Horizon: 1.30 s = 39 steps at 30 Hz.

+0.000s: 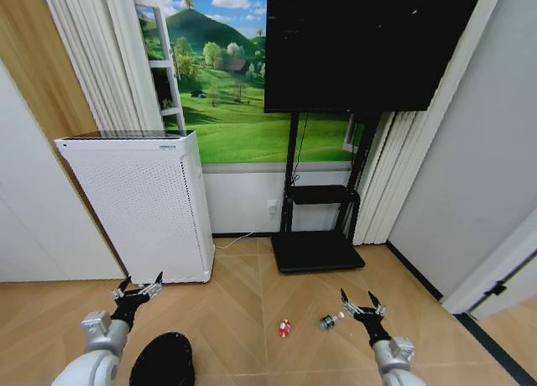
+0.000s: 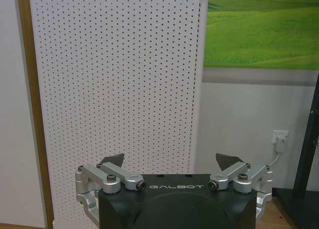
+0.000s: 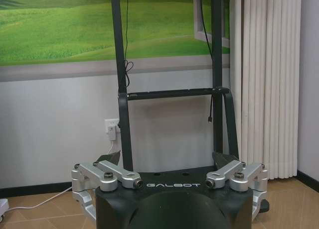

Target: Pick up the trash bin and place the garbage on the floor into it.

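Observation:
The trash bin [image 1: 164,361], black and round, stands on the floor [image 1: 243,294] at the head view's bottom edge, just right of my left arm. Two scraps of garbage lie apart on the wood: a red-and-white one [image 1: 285,328] and a green-and-white one [image 1: 329,321]. My left gripper [image 1: 138,291] hangs open above and left of the bin, facing the white appliance; its spread fingers [image 2: 113,161] hold nothing. My right gripper [image 1: 361,305] is open too, just right of the green scrap, with empty fingers [image 3: 227,161] pointing toward the TV stand.
A white perforated appliance [image 1: 143,206] stands at the left against the wall. A large TV [image 1: 369,42] sits on a black stand whose base [image 1: 317,252] rests on the floor ahead. A white cable [image 1: 235,239] runs from a wall socket. Curtains [image 1: 394,176] and a wall close the right side.

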Tool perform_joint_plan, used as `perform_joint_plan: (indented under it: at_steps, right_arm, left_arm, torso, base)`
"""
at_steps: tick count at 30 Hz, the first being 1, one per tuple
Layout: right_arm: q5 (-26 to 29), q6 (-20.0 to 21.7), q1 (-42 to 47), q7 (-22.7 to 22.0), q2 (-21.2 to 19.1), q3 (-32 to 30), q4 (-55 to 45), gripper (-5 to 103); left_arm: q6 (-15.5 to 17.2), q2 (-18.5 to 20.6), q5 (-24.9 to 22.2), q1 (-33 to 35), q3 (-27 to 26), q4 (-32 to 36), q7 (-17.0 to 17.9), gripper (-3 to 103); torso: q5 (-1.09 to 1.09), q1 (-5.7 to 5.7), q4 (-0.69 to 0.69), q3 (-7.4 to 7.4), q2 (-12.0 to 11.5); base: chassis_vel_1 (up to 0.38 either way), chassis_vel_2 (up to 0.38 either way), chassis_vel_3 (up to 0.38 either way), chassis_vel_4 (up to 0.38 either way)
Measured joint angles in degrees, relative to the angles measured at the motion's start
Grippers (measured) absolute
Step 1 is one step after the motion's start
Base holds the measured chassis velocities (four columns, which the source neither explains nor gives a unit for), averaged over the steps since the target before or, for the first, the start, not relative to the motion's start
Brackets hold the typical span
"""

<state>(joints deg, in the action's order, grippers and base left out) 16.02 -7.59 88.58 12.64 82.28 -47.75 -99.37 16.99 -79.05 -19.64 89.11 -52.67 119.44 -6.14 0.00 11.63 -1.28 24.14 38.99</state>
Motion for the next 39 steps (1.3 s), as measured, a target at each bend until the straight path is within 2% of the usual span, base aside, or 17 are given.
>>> perform_joint_plan:
  at_steps: [39]
  right_arm:
    - [1.75, -1.61, 0.46, -0.23, 0.52, -0.27, -0.57, 100]
  left_arm:
    - [-0.83, -1.49, 0.09, 0.23, -0.57, 0.59, -0.4, 100]
  torso:
    - [-0.01, -3.77, 0.0, -5.51, -9.27]
  base:
    - [0.0, 0.0, 0.0, 0.0]
